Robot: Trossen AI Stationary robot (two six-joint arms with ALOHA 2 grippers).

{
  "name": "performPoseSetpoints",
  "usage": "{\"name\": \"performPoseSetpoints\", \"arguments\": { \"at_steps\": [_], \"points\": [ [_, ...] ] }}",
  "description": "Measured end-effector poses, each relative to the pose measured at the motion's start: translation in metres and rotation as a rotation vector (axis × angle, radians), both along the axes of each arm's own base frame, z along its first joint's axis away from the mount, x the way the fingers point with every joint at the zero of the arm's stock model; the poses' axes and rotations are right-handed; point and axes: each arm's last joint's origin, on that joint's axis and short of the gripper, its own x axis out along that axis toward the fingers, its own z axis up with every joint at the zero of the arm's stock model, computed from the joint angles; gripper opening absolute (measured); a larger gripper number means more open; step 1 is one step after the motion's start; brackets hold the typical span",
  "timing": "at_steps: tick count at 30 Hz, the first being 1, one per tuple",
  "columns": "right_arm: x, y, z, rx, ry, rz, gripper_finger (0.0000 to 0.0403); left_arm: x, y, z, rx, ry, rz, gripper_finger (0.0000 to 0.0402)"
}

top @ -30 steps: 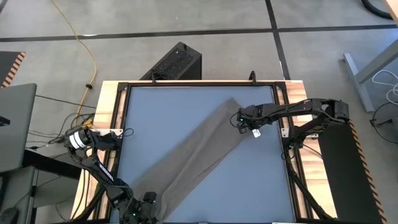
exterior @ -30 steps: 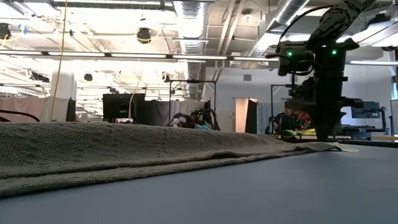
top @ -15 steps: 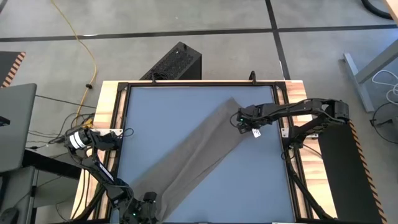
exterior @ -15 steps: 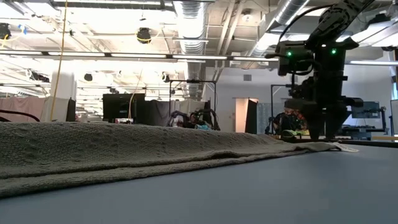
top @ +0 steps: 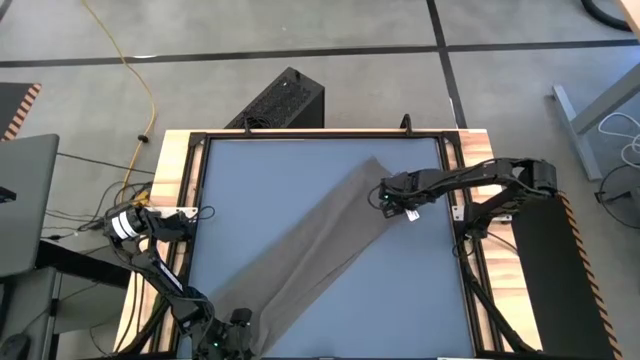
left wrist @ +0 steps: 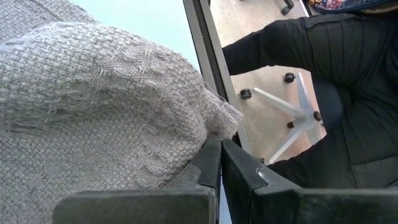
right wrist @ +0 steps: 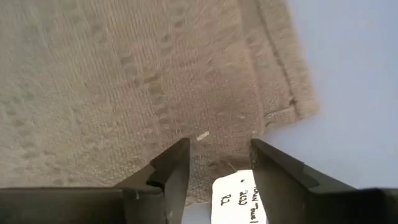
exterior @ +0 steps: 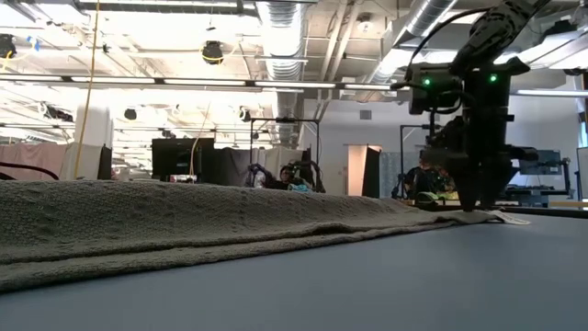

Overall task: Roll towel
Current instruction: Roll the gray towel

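The taupe towel [top: 310, 250] lies flat as a long band, slanting from the table's near left to its far right. Its white tag [right wrist: 239, 196] sticks out at the far-right end. My right gripper [right wrist: 217, 162] stands open over that end, pointing down, one finger on each side of the tag. In the low view my right gripper [exterior: 478, 207] reaches down to the cloth [exterior: 184, 221]. My left gripper [top: 228, 340] is at the near-left end, shut on the towel [left wrist: 93, 93]. My left gripper pinches the towel's edge near a corner [left wrist: 214, 132] between its two shut fingers. The cloth bulges up just beyond the fingertips and lies slack on the table past that. My right gripper's fingertips [right wrist: 176, 163] are down at the towel's far-right end; whether they touch it I cannot tell.
A black rail [top: 455, 215] and wooden strips frame the blue table top. A black box [top: 285, 100] stands on the floor past the far edge. A person in dark clothes [left wrist: 323, 81] sits on a wheeled chair beyond the near-left edge.
My right gripper has sunk a little toward the towel's far-right end and shifted slightly toward the table's left. The towel lies as before.
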Motion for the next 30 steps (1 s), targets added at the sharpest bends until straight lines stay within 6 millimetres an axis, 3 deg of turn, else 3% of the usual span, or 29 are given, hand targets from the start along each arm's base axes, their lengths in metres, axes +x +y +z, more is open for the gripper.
{"name": "performPoseSetpoints", "arguments": {
  "at_steps": [6, 13, 17, 23, 30],
  "points": [
    [0.003, 0.003, -0.005, -0.006, 0.03, 0.018, 0.0119, -0.001, 0.0, 0.0, 0.003, -0.008, -0.001, 0.0],
    [0.007, -0.001, 0.016, -0.057, 0.067, 0.029, 0.0014, -0.001, -0.001, 0.0, 0.007, -0.016, -0.013, 0.0],
    [0.008, -0.006, 0.027, -0.081, 0.095, 0.015, 0.002, -0.001, -0.001, 0.0, 0.004, -0.015, -0.011, 0.0],
    [0.01, -0.009, 0.026, -0.037, 0.054, 0.023, 0.0027, -0.001, -0.001, 0.0, 0.002, -0.014, -0.009, 0.0],
    [0.015, 0.006, 0.023, 0.032, 0.007, 0.063, 0.0099, -0.001, -0.001, 0.0, 0.002, -0.014, -0.01, 0.0]
  ]
}}
